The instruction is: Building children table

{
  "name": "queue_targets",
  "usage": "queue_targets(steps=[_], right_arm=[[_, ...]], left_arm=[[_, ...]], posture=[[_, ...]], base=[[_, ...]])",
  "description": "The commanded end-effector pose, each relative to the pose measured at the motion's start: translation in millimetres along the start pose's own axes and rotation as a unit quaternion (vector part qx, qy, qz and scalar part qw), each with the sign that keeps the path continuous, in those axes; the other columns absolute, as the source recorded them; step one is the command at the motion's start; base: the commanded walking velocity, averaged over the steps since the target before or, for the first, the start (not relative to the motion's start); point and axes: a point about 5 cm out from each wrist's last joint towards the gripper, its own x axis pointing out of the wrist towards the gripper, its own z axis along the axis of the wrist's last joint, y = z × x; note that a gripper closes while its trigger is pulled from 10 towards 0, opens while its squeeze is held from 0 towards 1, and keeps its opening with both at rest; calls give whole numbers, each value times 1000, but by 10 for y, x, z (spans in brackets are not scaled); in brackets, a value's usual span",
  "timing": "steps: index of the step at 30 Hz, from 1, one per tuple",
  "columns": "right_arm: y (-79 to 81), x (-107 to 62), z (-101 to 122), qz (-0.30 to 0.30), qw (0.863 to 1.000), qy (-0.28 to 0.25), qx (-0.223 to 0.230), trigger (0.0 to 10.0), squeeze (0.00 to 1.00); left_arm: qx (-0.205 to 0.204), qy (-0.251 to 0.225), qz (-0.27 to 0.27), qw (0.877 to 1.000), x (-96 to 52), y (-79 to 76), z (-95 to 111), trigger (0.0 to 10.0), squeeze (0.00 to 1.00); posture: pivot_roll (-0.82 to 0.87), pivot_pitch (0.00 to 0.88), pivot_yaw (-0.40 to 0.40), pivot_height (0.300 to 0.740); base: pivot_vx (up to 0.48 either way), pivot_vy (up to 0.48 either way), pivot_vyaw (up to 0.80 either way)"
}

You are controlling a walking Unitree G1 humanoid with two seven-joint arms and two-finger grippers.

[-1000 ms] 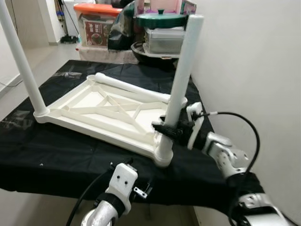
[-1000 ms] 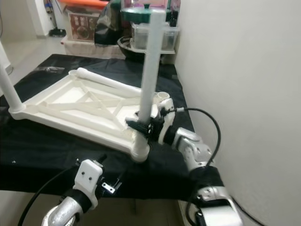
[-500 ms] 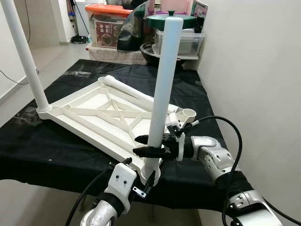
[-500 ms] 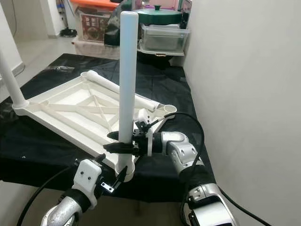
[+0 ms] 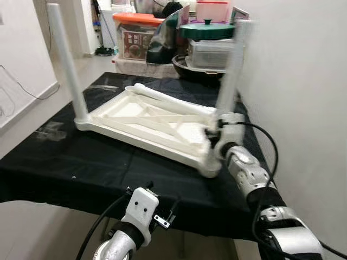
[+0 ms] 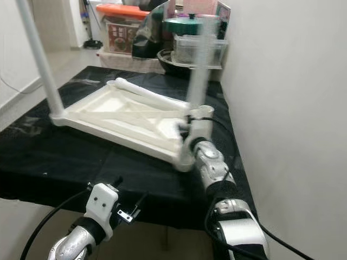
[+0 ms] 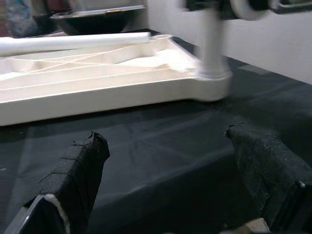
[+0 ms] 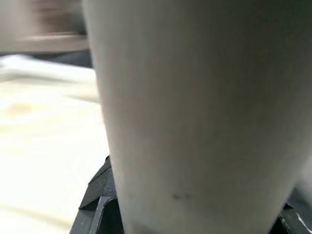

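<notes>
White plastic leg (image 5: 232, 70) is clenched in my right gripper (image 5: 217, 134), now standing in the corner socket of the upturned tabletop (image 5: 142, 120) beneath; it stood there before, too. Seating looks nearly finished.

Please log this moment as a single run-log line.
right end effector: gripping upright leg at tabletop corner | left end effector: open, idle | loose leg: lying on tabletop

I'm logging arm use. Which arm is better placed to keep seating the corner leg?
Right. Its gripper is closed on the leg just above the tabletop socket. The left gripper hangs open near the table edge, off the parts.
</notes>
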Motion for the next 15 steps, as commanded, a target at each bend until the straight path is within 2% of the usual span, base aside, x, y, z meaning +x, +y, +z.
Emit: queue_targets(steps=[1,3,4,5,6,7,8,9,10,12,15], right_arm=[[-185,-46,-279,-75,995,62,-1,0,0],[-167,-107,-335,-134,988,68,34,0,0],[-167,-107,-335,-134,988,68,34,0,0],[-42,-154,-349,-154,985,61,44,0,0],[-42,-154,-349,-154,985,61,44,0,0],[35,-160,-338,-144,987,55,39,0,0],[120,-159,-322,-130,989,48,46,2510,0],[120,-159,-322,-130,989,48,46,2510,0],[294,-142,-254,-72,995,30,56,10000,1000],[294,-142,-254,-72,995,30,56,10000,1000],[435,-140,-145,5,997,-7,78,10000,1000]], left_arm=[[-3,6,-5,1000,5,-8,-18,10000,0],[-3,6,-4,1000,5,-7,-18,10000,0],[-3,6,-4,1000,5,-7,-18,10000,0],[-2,6,-4,1000,4,-6,-19,10000,0],[-2,6,-4,1000,4,-6,-19,10000,0],[-2,6,-4,1000,5,-7,-19,10000,0],[-2,6,-4,1000,5,-6,-19,10000,0],[-2,6,-4,1000,5,-6,-19,10000,0],[-2,6,-3,1000,3,-4,-20,10000,0],[-2,6,-3,1000,3,-4,-20,10000,0],[-2,6,-3,1000,-1,-6,-22,10000,0]], posture=[[112,0,-85,740],[112,0,-85,740],[112,0,-85,740],[112,0,-84,740],[112,0,-84,740],[114,0,-87,740],[114,0,-87,740],[114,0,-87,740],[115,0,-89,740],[115,0,-89,740],[113,0,-90,740]], base=[[0,0,0],[0,0,0],[0,0,0],[0,0,0],[0,0,0],[0,0,0],[0,0,0],[0,0,0],[0,0,0],[0,0,0],[0,0,0]])
